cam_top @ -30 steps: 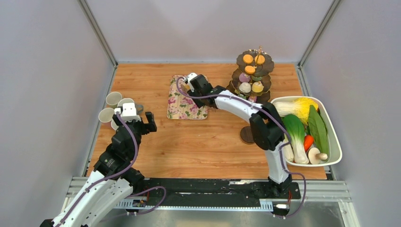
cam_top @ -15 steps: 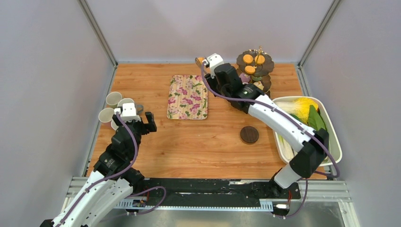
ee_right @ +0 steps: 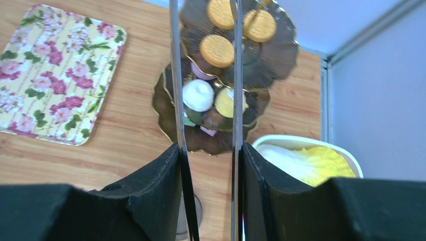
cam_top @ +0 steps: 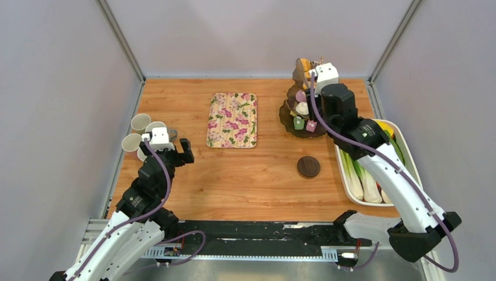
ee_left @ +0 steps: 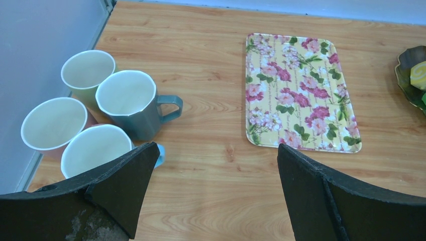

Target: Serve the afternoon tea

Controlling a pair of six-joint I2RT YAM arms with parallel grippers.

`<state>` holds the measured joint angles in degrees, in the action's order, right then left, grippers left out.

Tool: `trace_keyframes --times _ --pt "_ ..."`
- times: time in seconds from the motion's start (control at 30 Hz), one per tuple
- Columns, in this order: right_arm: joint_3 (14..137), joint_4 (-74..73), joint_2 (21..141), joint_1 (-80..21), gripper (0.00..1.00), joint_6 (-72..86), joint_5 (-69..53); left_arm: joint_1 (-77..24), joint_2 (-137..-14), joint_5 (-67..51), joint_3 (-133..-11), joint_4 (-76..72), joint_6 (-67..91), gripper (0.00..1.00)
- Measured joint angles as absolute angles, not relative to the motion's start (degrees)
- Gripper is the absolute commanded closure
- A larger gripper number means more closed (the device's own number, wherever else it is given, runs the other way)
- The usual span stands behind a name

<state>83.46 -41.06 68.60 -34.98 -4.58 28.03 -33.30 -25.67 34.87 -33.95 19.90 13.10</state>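
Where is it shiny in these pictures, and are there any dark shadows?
Right wrist view: the metal tongs and the dark stand gleam. Top view: soft, even light, only faint shadows on the table. Left wrist view: no glare on the mugs.

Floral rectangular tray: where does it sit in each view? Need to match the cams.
Top external: floral rectangular tray left of centre, on the far half of the table.
Left wrist: right of centre, upper half.
Right wrist: top-left corner, left of the metal tongs.
Shared landmark: dark scalloped three-tier stand, to the tray's right in all three.
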Motion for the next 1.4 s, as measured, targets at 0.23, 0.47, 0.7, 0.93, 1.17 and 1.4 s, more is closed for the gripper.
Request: trace_keyframes --times 0.23,0.47,0.7,0.93,1.17,1.4 --pt "79.4 -44.2 63.8 -28.7 0.59 -2.6 27.8 -33.3 -26.1 34.6 -34.0 19.9 13.1 0.0" --pt "76.8 -45.4 66.0 -22.5 0.59 -0.3 25.0 -33.3 -26.1 34.6 -34.0 19.9 13.1 0.0" --pt "75.5 -44.7 68.0 -19.8 0.55 0.3 22.3 -33.3 -26.1 34.6 -34.0 19.9 13.1 0.0" --pt "74.8 -43.0 69.3 -19.3 0.4 0.6 21.1 -33.3 -26.1 34.6 -34.0 19.9 13.1 0.0" --pt "74.8 -42.6 67.8 -19.3 0.42 0.6 21.1 -33.3 -26.1 34.6 -34.0 19.9 13.1 0.0" --pt "75.0 -42.6 62.2 -19.3 0.48 -2.0 19.7 -33.3 -26.3 34.6 -34.0 19.9 13.1 0.0"
